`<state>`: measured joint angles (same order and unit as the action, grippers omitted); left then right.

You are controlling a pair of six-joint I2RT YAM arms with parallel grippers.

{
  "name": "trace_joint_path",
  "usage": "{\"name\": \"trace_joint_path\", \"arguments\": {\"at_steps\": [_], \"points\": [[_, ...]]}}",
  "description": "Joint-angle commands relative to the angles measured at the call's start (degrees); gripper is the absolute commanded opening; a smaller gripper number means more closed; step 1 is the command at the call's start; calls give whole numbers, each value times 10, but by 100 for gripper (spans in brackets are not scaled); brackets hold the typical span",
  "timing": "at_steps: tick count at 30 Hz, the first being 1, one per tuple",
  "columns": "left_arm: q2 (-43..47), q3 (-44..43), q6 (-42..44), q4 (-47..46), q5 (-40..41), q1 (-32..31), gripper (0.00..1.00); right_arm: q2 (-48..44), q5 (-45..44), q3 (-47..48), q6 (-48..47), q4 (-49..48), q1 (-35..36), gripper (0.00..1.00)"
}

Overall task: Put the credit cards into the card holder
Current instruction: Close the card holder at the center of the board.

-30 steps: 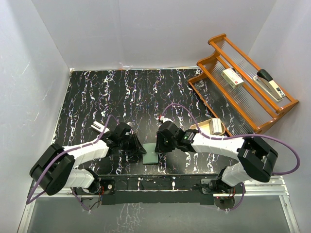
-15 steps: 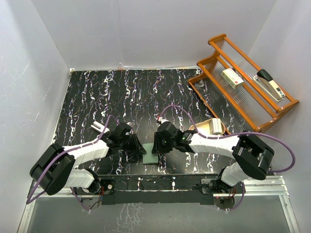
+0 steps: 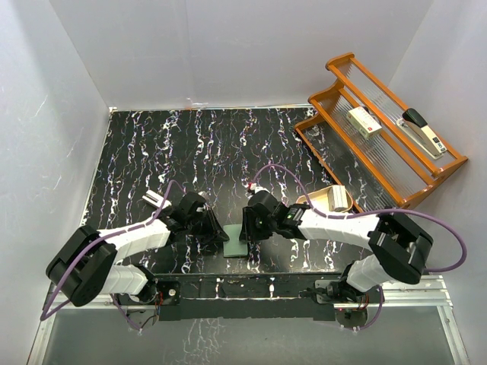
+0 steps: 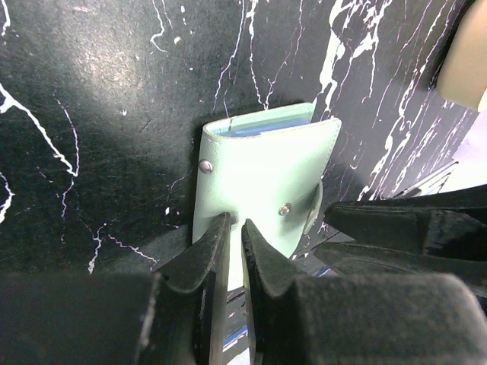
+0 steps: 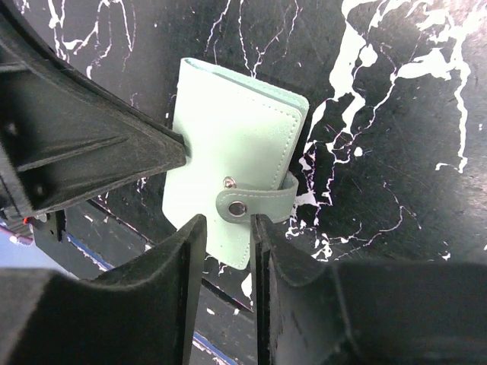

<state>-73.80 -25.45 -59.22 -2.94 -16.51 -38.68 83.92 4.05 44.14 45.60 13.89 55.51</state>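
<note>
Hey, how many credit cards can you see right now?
1: a pale blue credit card edge shows at the far open end of the card holder in the left wrist view. More may be hidden inside it.

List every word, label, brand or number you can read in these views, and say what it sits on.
No text is legible in any view.
White box on the wooden rack: a red mark, too small to read.
Stapler on the same rack: pale panel, too blurred to read.
Card holder: plain green, only snap buttons, no lettering.
</note>
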Motion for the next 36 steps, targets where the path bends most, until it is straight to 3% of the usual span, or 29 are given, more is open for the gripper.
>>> {"name": "trace_joint_path", "arguments": {"at_steps": [1,5,19,36], "points": [[12,1,2,32,9,2,11,-35,-25,12,2,-1,2,31],[15,-5,-3,32,5,2,12,-29,-16,7,4,-13,2,35],[-1,-20,-8,29,-8,1,17,18,-3,3,16,-62,2,35],[-22,1,-15,8,-12,0,15,54,38,-11,50,-120,1,35]]}}
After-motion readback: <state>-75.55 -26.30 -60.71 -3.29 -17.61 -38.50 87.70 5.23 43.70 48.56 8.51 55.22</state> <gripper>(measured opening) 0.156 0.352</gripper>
